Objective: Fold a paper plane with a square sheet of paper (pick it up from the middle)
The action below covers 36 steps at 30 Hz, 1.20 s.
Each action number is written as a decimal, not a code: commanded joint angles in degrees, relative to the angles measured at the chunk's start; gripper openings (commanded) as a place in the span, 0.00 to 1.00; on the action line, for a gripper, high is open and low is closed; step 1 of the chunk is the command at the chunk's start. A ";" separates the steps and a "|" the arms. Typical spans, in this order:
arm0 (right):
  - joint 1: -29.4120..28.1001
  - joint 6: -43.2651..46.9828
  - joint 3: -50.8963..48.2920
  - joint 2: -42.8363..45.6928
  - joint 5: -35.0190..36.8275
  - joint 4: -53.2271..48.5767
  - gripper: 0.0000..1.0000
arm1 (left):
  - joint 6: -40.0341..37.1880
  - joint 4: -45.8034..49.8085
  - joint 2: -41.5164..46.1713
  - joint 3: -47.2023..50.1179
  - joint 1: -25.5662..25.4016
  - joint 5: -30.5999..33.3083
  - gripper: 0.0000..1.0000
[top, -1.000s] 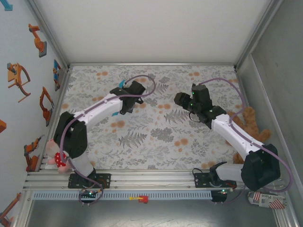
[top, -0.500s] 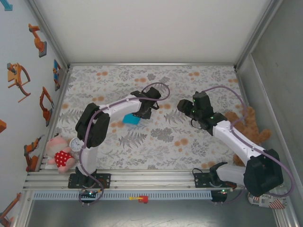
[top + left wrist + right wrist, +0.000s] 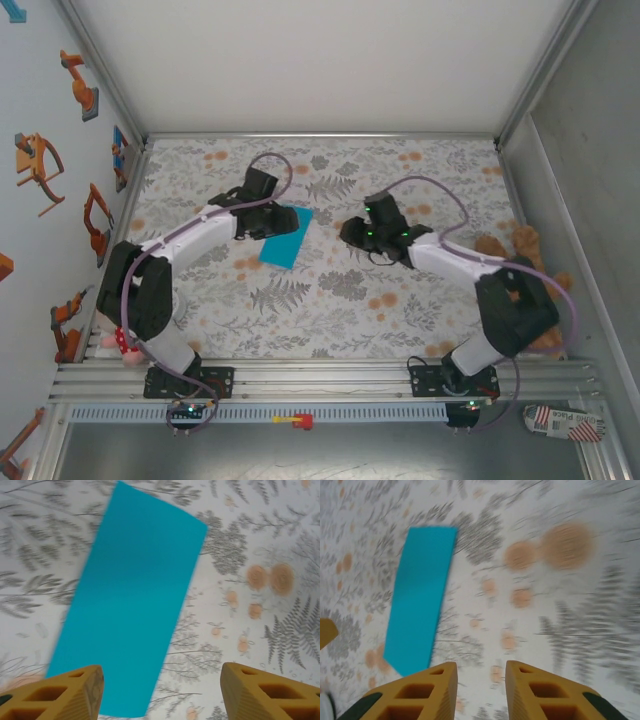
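We're over the floral tablecloth, and the turquoise sheet of paper lies flat left of centre in the top view. It shows as a long narrow strip, so we judge it folded in half. Its long axis runs from upper right to lower left.

The left gripper is right at the strip's left edge, clearly the nearer one. That arm reaches up and across from its base at lower left. In its wrist view the left gripper has its jaws spread wide and empty. The strip stretches away up the frame, its near end just beside the left finger.

The right gripper sits apart, right of the paper, with its arm bent back toward centre. From its wrist, the right gripper shows a narrow gap holding nothing. The strip lies off to the upper left.
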<state>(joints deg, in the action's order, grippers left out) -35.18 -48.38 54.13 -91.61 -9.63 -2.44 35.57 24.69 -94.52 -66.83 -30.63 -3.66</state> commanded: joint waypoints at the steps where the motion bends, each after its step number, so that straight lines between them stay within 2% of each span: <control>1: -5.01 -1.84 6.44 -7.24 -3.91 4.62 0.28 | 3.71 -1.92 3.57 4.85 3.56 -2.55 0.69; 6: -9.61 -3.33 15.25 -18.03 -6.24 5.12 0.26 | 3.80 -2.66 9.27 10.35 7.97 -1.35 0.89; 11: -11.05 -3.21 22.23 -25.90 -8.17 2.97 0.24 | 3.47 -3.23 13.34 13.85 11.45 -0.91 0.98; 17: -10.96 -0.72 24.60 -29.23 -7.27 -1.39 0.24 | 3.36 -3.09 14.02 14.17 12.58 -2.06 0.96; 24: -9.94 10.01 22.60 -28.43 -8.00 -10.73 0.24 | 2.77 -6.59 11.44 13.59 12.55 -9.75 1.00; 28: -8.59 21.47 20.62 -26.33 -7.38 -19.17 0.25 | 3.97 -10.18 9.01 13.24 12.22 -16.39 0.92; 31: -7.00 26.13 18.26 -23.36 -6.88 -21.62 0.25 | 5.05 -12.91 6.83 12.88 11.18 -19.91 0.87; 33: -6.19 26.14 16.75 -20.43 -8.45 -20.66 0.25 | 5.88 -14.65 5.26 12.39 10.03 -21.63 0.82; 36: -5.60 20.80 14.08 -15.24 -12.40 -14.30 0.25 | 7.92 -18.22 2.28 11.81 7.89 -24.27 0.72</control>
<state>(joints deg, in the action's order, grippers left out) -41.15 -27.14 70.02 -111.83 -19.07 -17.63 41.36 11.07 -90.19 -53.30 -21.12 -22.63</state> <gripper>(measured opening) 0.250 0.734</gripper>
